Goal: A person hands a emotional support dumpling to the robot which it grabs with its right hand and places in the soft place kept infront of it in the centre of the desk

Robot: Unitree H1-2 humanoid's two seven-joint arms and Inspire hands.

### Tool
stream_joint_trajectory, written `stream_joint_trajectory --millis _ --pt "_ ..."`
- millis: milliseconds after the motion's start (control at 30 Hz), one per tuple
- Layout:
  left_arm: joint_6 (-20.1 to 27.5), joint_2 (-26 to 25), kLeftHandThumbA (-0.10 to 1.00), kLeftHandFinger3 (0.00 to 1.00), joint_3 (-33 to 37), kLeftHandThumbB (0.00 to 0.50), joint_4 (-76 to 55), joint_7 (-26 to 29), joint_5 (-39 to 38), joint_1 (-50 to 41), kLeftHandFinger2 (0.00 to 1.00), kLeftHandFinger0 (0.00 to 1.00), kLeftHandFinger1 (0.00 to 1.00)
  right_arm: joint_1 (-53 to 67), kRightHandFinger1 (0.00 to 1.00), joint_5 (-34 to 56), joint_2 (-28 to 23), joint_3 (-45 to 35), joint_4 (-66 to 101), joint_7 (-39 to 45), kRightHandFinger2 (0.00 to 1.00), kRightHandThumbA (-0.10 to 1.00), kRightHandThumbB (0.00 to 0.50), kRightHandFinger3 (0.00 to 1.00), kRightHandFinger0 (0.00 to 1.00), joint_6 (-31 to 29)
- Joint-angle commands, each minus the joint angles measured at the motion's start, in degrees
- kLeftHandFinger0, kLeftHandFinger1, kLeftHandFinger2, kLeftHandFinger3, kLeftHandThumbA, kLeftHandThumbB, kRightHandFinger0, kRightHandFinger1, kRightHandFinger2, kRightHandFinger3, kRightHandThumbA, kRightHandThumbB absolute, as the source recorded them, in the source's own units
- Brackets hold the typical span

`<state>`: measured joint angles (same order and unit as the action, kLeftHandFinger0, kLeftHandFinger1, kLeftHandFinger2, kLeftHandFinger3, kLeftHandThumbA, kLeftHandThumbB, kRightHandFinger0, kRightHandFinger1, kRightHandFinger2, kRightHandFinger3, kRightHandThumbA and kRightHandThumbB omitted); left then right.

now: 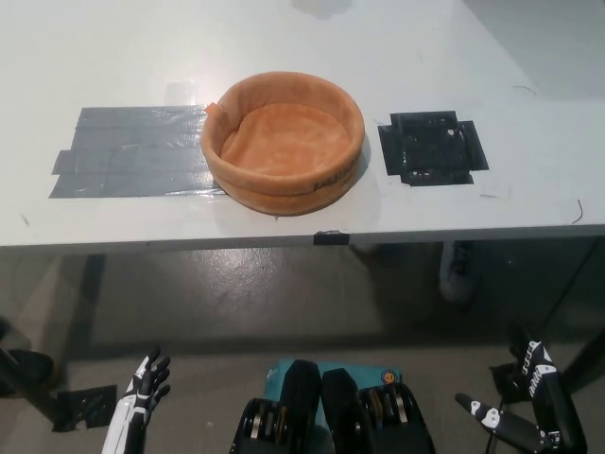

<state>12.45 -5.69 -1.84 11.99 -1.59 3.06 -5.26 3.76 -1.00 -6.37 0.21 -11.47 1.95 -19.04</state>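
No dumpling or person in view yet. Orange soft bed [284, 142] sits empty mid-desk — far ahead of both hands. Right hand [529, 407] low right of it, fingers spread; left hand [142, 392] rests low left, fingers loosely apart.

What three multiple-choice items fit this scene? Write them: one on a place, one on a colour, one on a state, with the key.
1. Where does the grey tape patch lie?
A. On the bed's picture-left side
B. On its picture-right side
C. Inside it

2. What colour is the bed?
A. Blue
B. Orange
C. White

3. What is in the bed?
A. A dumpling
B. A cup
C. Nothing

Key: 1 A, the grey patch meets the bed's picture-left side, while the black patch lies to the picture right. 2 B, its rim and floor are orange. 3 C, its floor shows bare, and both the left hand and right hand hang low below the desk edge, fingers apart, holding nothing.
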Motion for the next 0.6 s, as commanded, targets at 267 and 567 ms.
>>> stream_joint_trajectory --millis 267,567 --pt "1.7 -0.5 1.00 1.00 -0.5 0.237 -0.9 0.9 0.7 -0.1 1.00 1.00 1.00 -0.4 1.00 1.0 -0.1 -0.7 0.6 0.0 1.00 1.00 0.299 1.00 1.00 -4.1" --pt "1.7 -0.8 1.00 1.00 -0.6 0.230 -0.7 0.6 1.0 -0.3 1.00 1.00 1.00 0.1 1.00 0.4 1.9 -3.0 10.5 -2.7 1.00 1.00 0.327 1.00 1.00 -4.3"
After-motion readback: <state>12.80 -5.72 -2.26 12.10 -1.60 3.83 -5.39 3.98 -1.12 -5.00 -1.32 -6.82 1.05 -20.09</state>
